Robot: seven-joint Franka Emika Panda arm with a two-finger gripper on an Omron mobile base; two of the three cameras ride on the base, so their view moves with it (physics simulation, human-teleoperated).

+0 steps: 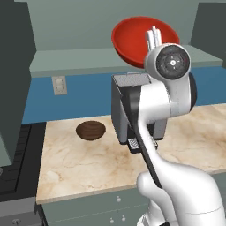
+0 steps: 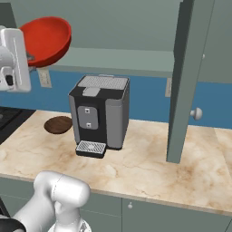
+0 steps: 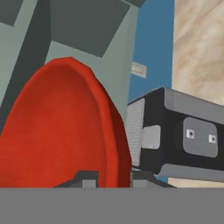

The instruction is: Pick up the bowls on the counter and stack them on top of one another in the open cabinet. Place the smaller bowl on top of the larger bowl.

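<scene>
Holding the red bowl [image 1: 139, 39] by its rim, the claw [image 3: 114, 178] is high before the cabinet shelf [image 1: 70, 59].
Bowl is tilted, opening sideways, above the coffee machine [image 2: 99, 115]; brown bowl [image 1: 90, 130] lies upright on the table [image 1: 79, 165], left of it.

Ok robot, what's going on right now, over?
Gripper shut on red bowl, held tilted up by the cabinet shelf. Brown bowl on counter. Coffee machine below.

Red bowl [image 3: 61, 131] clamped at its rim between the 2 fingers [image 3: 87, 178], tilted on edge; black coffee machine [image 3: 183, 135] beside, beige worktop [image 3: 199, 48] beyond.
</scene>
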